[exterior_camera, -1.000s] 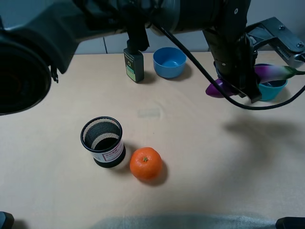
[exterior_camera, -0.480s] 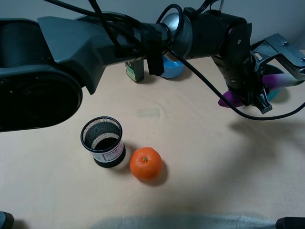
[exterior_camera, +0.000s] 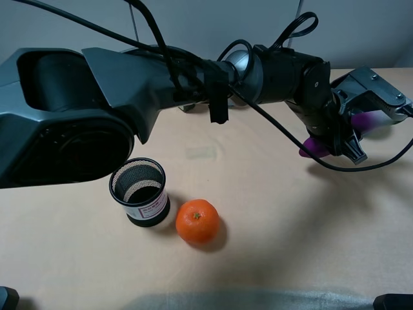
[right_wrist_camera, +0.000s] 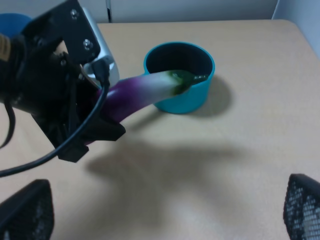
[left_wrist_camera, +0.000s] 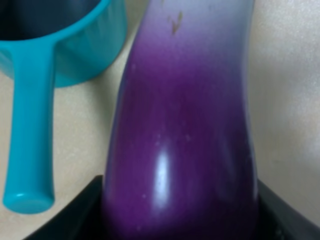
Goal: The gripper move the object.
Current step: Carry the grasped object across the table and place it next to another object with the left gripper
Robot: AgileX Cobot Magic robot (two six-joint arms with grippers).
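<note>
Gripping the glossy purple toy eggplant [exterior_camera: 314,148] around its thick body, the left hand [exterior_camera: 341,137] is clamped on it, reaching across to the right side; the eggplant hangs above the beige worktop [exterior_camera: 271,232], green stem tip by the teal handled cup [right_wrist_camera: 189,97]; the right hand [right_wrist_camera: 160,210] stands spread wide.

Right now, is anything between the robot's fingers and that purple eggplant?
No, nothing visible. The left arm's fingers are clamped on the eggplant, holding it above the table next to the teal cup.
</note>
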